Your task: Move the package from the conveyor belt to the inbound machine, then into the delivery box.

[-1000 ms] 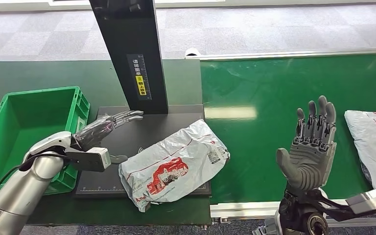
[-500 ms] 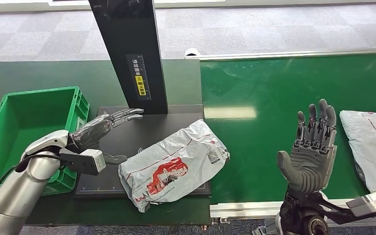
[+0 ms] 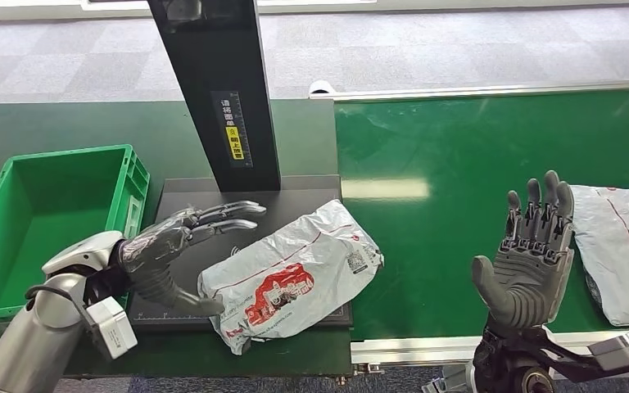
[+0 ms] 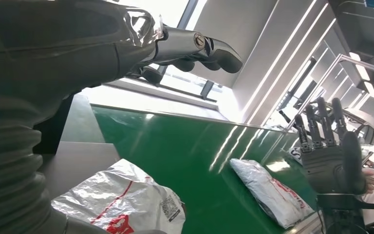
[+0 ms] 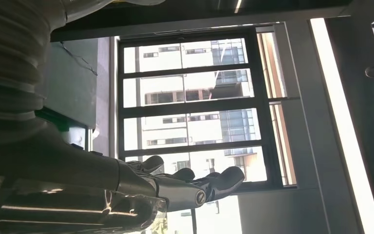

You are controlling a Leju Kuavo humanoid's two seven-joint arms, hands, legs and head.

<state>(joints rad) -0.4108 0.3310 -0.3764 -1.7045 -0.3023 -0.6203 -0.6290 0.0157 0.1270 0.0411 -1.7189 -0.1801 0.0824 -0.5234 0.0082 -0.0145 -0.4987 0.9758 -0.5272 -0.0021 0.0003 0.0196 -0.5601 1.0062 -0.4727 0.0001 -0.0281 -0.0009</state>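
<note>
Item: package [image 3: 291, 277], crumpled white-and-silver mailer with red print and a label. Lay at lower centre of the head view on the black platform of the inbound machine [image 3: 250, 225], its right end overhanging toward the conveyor belt [image 3: 459, 147].

Item: left hand [image 3: 182, 246]. At lower left, fingers spread and extended over the platform, thumb tip at the package's left edge; contact could not be told. Held nothing.

Item: right hand [image 3: 529, 262]. At lower right, raised palm-up above the near edge of the belt, fingers upright and apart, holding nothing.

Item: second package [image 3: 622, 246], white mailer with red markings. Lay flat on the belt at the right edge of the frame, just beside the right hand.

Item: delivery box [image 3: 127, 192], green crate. Stood at left of frame, beside the platform.

Item: machine's black post [image 3: 217, 90], upper centre, bearing a yellow label.
</note>
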